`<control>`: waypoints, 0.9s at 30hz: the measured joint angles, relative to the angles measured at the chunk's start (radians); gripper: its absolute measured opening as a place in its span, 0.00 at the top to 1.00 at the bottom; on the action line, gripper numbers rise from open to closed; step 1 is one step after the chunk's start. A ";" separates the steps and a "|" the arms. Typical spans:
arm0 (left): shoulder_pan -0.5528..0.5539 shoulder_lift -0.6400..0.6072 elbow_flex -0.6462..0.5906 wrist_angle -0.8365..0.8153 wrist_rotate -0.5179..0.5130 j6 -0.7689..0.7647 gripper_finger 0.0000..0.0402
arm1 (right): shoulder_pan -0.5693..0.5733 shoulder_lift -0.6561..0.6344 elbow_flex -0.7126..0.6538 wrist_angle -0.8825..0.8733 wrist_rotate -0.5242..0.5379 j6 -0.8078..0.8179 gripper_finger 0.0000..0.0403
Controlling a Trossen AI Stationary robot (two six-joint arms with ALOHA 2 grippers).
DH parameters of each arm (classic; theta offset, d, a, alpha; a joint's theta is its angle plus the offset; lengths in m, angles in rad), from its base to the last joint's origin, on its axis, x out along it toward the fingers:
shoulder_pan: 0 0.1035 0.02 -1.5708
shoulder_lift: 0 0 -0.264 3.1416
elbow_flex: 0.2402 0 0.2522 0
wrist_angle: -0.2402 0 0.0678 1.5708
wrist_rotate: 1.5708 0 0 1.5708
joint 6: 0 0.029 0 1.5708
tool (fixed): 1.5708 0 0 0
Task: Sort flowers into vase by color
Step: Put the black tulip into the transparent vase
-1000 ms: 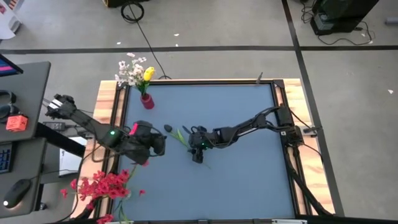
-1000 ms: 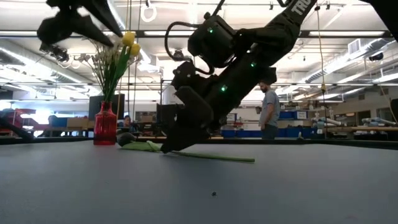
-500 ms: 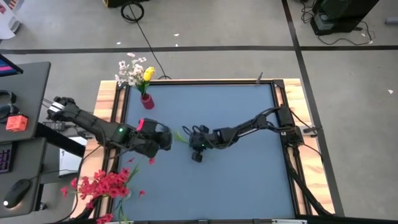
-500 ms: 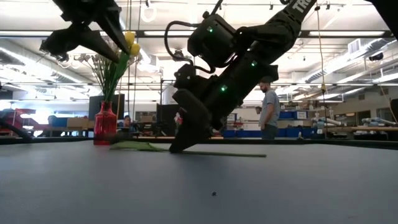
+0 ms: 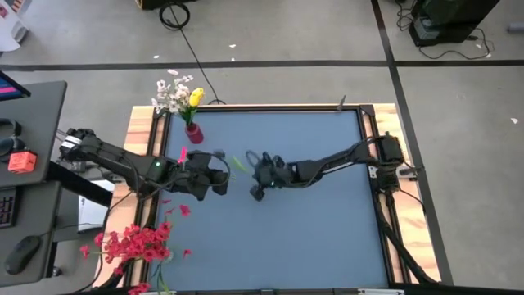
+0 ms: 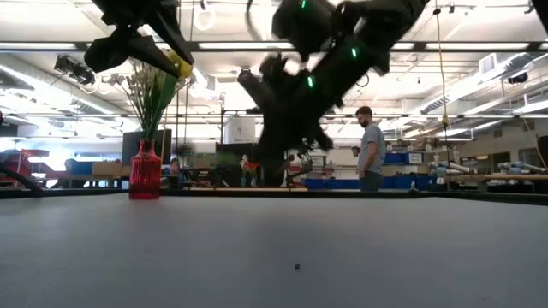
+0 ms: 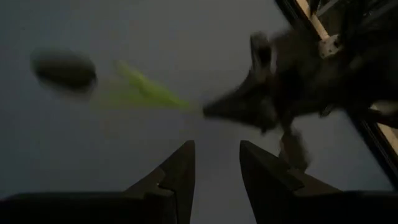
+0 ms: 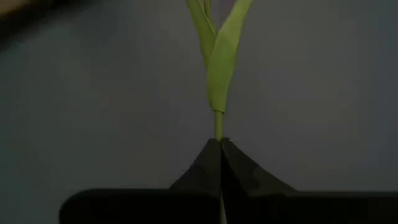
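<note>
A small red vase [image 5: 194, 133] [image 6: 145, 171] stands at the table's far left with white blossoms [image 5: 170, 92] and a yellow tulip [image 5: 196, 98] in it. Red sprays [image 5: 135, 244] lie over the table's near left edge. My right gripper [image 5: 255, 170] [image 8: 219, 148], near the table's middle, is shut on a green-stemmed flower [image 8: 217, 62] whose dark bud [image 5: 219, 153] [image 7: 65, 68] points toward the vase. My left gripper [image 5: 223, 179] [image 7: 217, 168] hovers just left of it, fingers apart with nothing between them. My right gripper pinches the flower's thin stem [image 8: 218, 127] just below its long leaves, between its two shut fingertips. The fingers slant down from the table's right, and the stem runs on along them. The flower is lifted clear of the table, leaves and bud sticking out ahead toward the table's left.
Black rails [image 5: 144, 143] frame the blue table top. A desk with a mouse [image 5: 24, 250] stands left of the table. A person [image 6: 371, 150] stands in the room far behind. A small dark speck [image 6: 296, 266] lies on the near table.
My right gripper has taken hold of the stem and risen, rolling as it went. The flower, which lay flat on the table, is now lifted clear. My left gripper has drifted toward the far edge and the flower.
</note>
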State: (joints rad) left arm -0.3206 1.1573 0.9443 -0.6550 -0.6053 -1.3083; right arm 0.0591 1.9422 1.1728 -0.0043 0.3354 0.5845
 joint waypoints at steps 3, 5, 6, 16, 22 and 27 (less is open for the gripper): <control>-0.003 -0.033 0.000 0.001 0.000 0.032 0.68 | -0.015 -0.062 0.002 0.010 0.034 0.002 0.99; -0.003 -0.057 0.000 0.001 -0.001 0.052 0.67 | -0.020 -0.102 0.002 0.030 0.038 0.002 0.99; -0.003 -0.067 0.000 0.001 -0.001 0.065 0.67 | -0.021 -0.127 0.002 0.043 0.038 0.003 0.99; -0.003 -0.113 0.000 0.154 -0.084 0.318 0.56 | 0.012 -0.282 0.004 0.242 0.090 -0.046 1.00; 0.029 -0.113 0.000 0.420 -0.111 0.575 0.39 | 0.046 -0.290 0.004 0.318 0.088 -0.190 1.00; 0.060 -0.113 0.000 0.499 -0.108 0.646 0.33 | 0.075 -0.291 0.004 0.378 0.096 -0.261 1.00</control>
State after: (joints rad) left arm -0.2603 1.0445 0.9443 -0.1558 -0.7136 -0.6626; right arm 0.1342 1.6508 1.1767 0.3733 0.4312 0.3239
